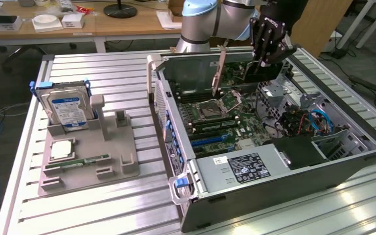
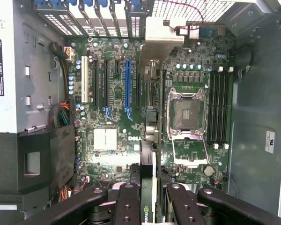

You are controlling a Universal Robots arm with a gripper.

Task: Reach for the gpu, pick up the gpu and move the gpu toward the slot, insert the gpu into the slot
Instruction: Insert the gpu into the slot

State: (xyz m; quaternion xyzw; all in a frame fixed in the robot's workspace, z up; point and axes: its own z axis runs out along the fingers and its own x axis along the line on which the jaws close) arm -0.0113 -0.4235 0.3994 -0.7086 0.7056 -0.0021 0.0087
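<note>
Gpu [image 2: 160, 42] in hand [image 1: 268, 61] above motherboard [image 1: 222, 122]

There is one gpu [image 2: 151, 93], one hard drive [image 1: 69, 105], one memory stick [image 1: 86, 160], one processor chip [image 1: 62, 149], one grey holder [image 1: 109, 147] and one computer case [image 1: 293, 191].

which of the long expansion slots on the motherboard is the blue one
The blue slot, the single long one of that colour, near the middle of the row. The black slots flank it, and the white slot sits at the row's end.
</note>
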